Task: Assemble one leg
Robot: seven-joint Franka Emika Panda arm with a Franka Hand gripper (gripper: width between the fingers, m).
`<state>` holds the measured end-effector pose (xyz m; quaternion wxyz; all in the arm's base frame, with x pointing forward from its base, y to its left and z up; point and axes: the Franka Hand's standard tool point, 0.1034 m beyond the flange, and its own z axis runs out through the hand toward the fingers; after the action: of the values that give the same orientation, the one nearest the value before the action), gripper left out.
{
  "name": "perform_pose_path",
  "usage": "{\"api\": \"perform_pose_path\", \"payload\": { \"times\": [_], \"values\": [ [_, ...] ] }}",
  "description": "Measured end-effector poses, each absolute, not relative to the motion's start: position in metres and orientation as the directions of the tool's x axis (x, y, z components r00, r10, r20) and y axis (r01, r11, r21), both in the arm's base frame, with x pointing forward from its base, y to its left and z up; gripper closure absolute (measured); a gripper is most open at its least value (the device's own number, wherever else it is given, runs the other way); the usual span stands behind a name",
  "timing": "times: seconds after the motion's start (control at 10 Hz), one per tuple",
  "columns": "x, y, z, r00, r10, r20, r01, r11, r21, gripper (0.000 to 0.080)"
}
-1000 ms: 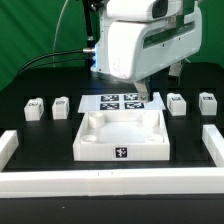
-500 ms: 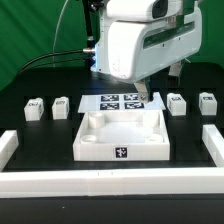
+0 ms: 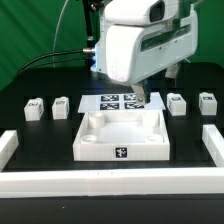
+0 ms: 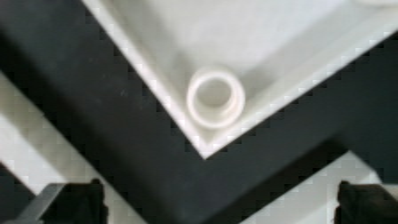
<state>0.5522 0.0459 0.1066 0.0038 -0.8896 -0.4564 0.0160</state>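
Gripper (image 4: 217, 205) is hanging spread wide, empty. Only the wrist view is showing the tray (image 4: 285, 40) and its round socket (image 4: 217, 97) close by. The exterior view is showing legs (image 3: 177, 103) sitting clear on either side.

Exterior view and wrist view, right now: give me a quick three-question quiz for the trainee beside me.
1. How many legs show in the exterior view?
2. True or false: the end effector grips a leg.
3. The wrist view looks at: A a leg lying flat; B a corner socket of the tray-like part; C a leg standing upright.
Key: 1 four; 2 false; 3 B.
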Motion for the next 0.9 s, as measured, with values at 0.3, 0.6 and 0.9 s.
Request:
{"api": "perform_pose_path", "payload": {
  "times": [0.3, 0.6, 0.9],
  "values": [
    [0.525, 0.028, 0.096, 0.347, 0.938, -0.007, 0.938, -0.347, -0.007, 0.0150],
    [0.517, 0.024, 0.091, 0.312, 0.950, -0.010, 0.950, -0.312, -0.010, 0.0150],
    [0.516, 0.024, 0.090, 0.313, 0.950, -0.011, 0.950, -0.313, -0.012, 0.0150]
  ]
}}
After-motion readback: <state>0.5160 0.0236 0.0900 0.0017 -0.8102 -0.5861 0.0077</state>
